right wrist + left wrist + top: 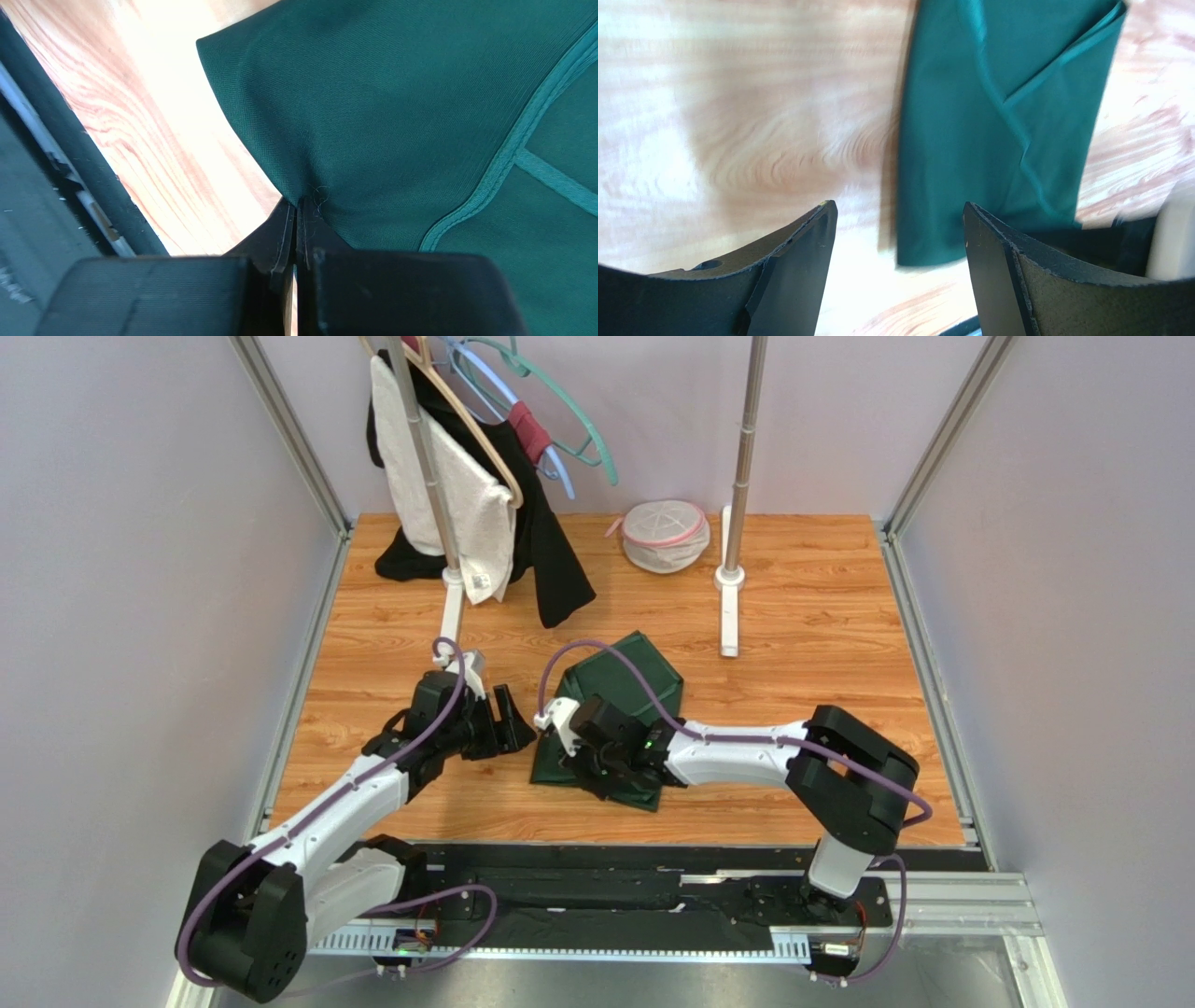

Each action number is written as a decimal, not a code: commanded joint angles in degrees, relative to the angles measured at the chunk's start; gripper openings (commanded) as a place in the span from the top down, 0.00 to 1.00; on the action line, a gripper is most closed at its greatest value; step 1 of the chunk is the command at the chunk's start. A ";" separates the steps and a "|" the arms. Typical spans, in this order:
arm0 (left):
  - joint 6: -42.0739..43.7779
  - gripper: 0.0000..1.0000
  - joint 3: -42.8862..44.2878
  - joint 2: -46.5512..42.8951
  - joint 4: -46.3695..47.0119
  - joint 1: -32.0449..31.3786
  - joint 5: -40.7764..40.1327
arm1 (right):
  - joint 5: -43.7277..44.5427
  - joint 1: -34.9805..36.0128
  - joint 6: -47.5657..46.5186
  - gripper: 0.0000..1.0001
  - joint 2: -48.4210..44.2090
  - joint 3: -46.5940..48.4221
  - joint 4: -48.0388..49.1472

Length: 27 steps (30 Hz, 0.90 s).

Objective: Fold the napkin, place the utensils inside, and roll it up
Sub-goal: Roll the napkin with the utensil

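The right hand (pixel 297 210) pinches the green napkin (pixel 421 105) at its near-left edge; the left hand (pixel 898 210) hangs spread just left.

Robot laboratory test cell. Aluminium frame posts (pixel 291 427) and plain walls (pixel 126 616) enclose a wood-grain table (pixel 814 616). A garment rack (pixel 744 448) stands at the rear.

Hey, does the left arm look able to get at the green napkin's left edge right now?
Probably yes. The left gripper hangs open beside the green napkin, only bare wooden table between them. The right gripper is shut on the napkin's near part and seems clear of that edge.
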 commanded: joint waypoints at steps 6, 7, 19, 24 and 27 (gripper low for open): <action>-4.11 0.23 -3.95 -2.50 0.26 -0.26 7.05 | -23.20 -10.57 5.52 1.00 4.30 5.24 0.50; -5.24 0.22 -4.57 -2.15 0.79 -0.26 7.31 | -24.69 -11.10 5.87 1.00 5.35 5.42 0.77; -13.33 0.22 -7.56 8.66 16.51 -0.26 11.44 | -25.14 -12.86 5.96 1.00 7.74 5.33 2.26; -12.64 0.37 -6.86 11.12 16.44 -0.26 10.83 | -25.06 -12.95 5.87 1.00 7.56 4.72 2.53; -12.90 0.49 -6.95 12.27 16.44 -0.26 11.80 | -24.79 -13.30 6.14 1.00 7.48 4.37 3.05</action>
